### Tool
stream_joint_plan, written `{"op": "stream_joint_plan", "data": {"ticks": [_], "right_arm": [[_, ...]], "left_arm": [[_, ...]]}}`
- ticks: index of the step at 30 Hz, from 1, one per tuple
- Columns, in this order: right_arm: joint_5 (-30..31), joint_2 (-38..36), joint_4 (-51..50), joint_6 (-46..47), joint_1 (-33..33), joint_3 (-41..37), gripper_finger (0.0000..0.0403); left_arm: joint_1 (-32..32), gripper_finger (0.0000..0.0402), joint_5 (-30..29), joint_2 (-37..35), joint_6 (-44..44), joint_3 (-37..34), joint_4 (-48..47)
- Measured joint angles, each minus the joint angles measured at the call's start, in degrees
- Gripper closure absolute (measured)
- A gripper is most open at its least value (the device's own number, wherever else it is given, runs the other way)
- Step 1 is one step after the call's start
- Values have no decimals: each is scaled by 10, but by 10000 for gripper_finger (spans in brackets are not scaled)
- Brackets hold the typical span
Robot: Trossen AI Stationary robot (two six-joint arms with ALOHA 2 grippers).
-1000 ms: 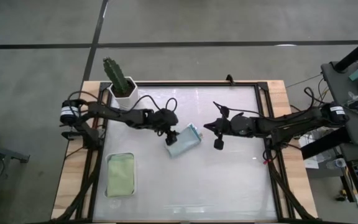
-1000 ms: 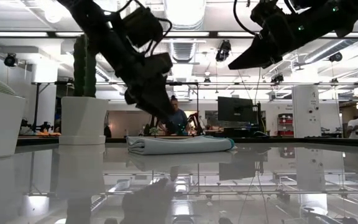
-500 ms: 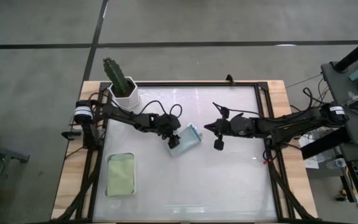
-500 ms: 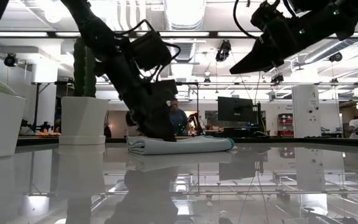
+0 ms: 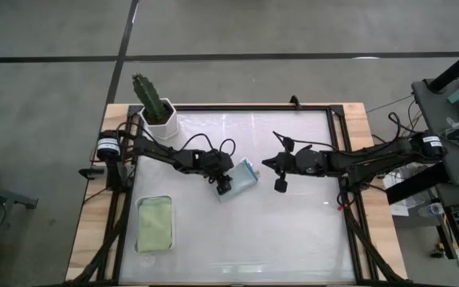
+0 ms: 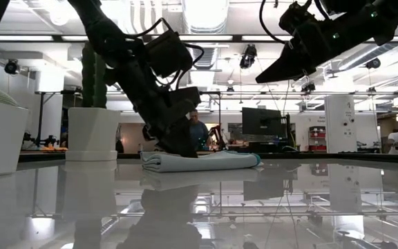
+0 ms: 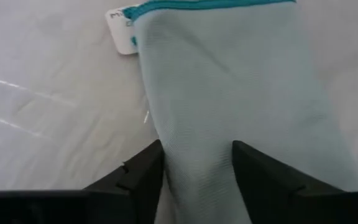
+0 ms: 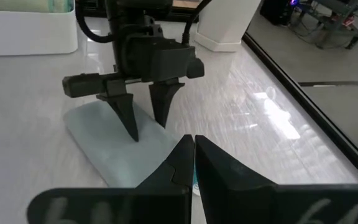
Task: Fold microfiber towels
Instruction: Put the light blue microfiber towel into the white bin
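Note:
A folded pale blue towel (image 5: 241,177) with a teal edge (image 7: 210,5) and a white label lies flat on the table's middle. My left gripper (image 5: 224,184) has come down on its near-left end, open, with a ridge of cloth (image 7: 197,162) between the fingers. The right wrist view shows those two fingers (image 8: 146,115) standing on the towel (image 8: 104,134). My right gripper (image 8: 193,146) hangs shut above the table just right of the towel, touching nothing. A sage green towel (image 5: 155,223) lies in a white tray. My left gripper stands with both fingertips (image 8: 131,132) on the upper face of the pale blue towel, near its near-left end (image 7: 194,186). The fingers slant down from the table's left, and cloth fills the gap between them. The towel lies flat on the table.
A cactus in a white pot (image 5: 156,112) stands at the far left corner. The white tray (image 5: 140,243) sits near the left front. The glossy tabletop (image 5: 293,231) stretches to the right and front of the towel. People and desks show in the room behind.
My left gripper has come down and a little toward the table's right, from above the pale blue towel's near-left end onto it. The towel has stayed where it was. My right arm has kept still.

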Motion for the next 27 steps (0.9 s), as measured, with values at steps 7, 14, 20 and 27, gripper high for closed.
{"op": "stream_joint_plan", "data": {"ticks": [7,14,20,27], "right_arm": [[0,0,0,-1,0,0,394],[0,0,0,-1,0,0,394],[0,0,0,-2,0,0,394],[0,0,0,-5,0,0,394]], "left_arm": [[-6,319,11,0,-1,1,-1],[-12,391,13,0,-6,8,-9],[-28,387,-14,-24,-16,12,-16],[-55,387,-56,-82,-22,12,-26]]}}
